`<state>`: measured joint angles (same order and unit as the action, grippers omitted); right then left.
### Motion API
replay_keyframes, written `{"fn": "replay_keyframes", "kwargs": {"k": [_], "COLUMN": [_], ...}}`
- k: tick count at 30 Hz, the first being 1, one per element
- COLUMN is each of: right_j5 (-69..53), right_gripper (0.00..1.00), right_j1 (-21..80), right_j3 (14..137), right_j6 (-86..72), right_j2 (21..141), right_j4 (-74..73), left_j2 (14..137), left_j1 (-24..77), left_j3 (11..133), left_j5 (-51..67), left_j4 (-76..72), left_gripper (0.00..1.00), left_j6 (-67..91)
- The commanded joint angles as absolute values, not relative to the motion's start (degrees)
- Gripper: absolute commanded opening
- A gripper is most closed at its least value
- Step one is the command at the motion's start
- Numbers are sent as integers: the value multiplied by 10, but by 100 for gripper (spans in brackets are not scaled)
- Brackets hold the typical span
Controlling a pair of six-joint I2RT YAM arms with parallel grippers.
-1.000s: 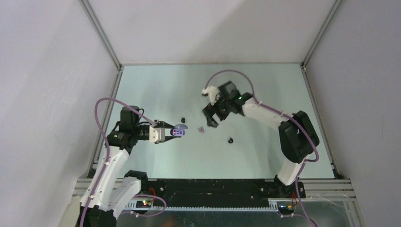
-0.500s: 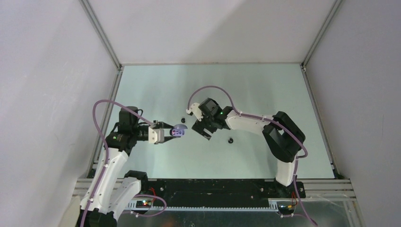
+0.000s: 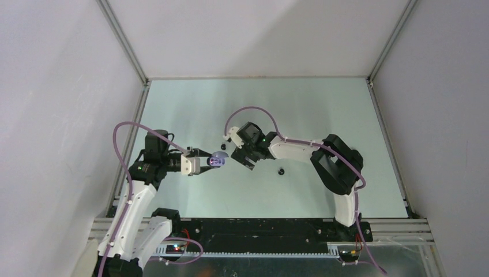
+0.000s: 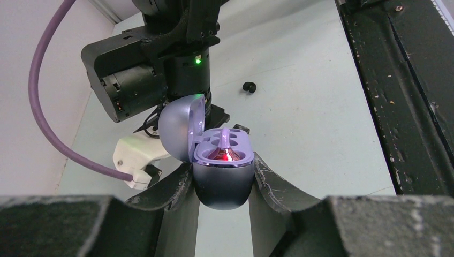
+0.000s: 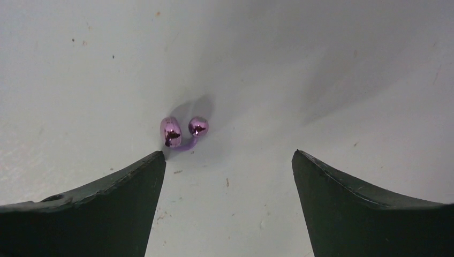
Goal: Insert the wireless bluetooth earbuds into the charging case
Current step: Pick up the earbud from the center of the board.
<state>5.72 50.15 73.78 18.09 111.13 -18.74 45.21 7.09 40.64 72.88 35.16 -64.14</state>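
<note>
Pale green counter [image 3: 323,115] carries the loose pieces. The left gripper [image 3: 206,162] is clamped on the lilac charging case [image 4: 220,184], upright with its lid open, seemingly so the sockets face up for loading. The right gripper [image 5: 227,154] hangs spread wide over the purple earbud [image 5: 171,131], which lies on the counter nearer one finger. A black earbud [image 3: 281,171] lies close by.

Right gripper [image 5: 229,154] spread wide; purple earbud [image 5: 170,131] ahead, near one finger.
</note>
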Motion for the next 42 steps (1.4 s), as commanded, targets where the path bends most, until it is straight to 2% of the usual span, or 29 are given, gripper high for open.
{"fn": "replay_keyframes", "kwargs": {"k": [1, 16, 20, 23, 25, 28, 34, 42], "right_j5": [102, 129, 90, -21, -108, -219, -289, -310], "right_gripper": [94, 91, 89, 86, 79, 59, 34, 30], "right_j1": [506, 469, 448, 423, 399, 362, 342, 342], "right_j3": [754, 754, 778, 808, 829, 854, 878, 873], "right_j6": [188, 194, 171, 135, 103, 45, -20, -67], "right_j2": [1137, 1124, 1120, 1102, 1103, 1121, 1186, 1220], "right_j4": [-170, -168, -203, -251, -281, -305, -312, -310], "left_j2": [443, 446, 446, 448, 449, 452, 454, 457], "left_j1": [65, 65, 65, 65, 66, 66, 64, 58], "left_j3": [415, 414, 414, 414, 414, 414, 415, 413], "left_j5": [755, 756, 756, 755, 755, 755, 753, 752], "left_j4": [348, 348, 347, 347, 347, 345, 346, 343], "left_gripper": [0, 0, 0, 0, 0, 0, 0, 0], "left_j6": [-656, -657, -657, -657, -657, -657, -655, -655]}}
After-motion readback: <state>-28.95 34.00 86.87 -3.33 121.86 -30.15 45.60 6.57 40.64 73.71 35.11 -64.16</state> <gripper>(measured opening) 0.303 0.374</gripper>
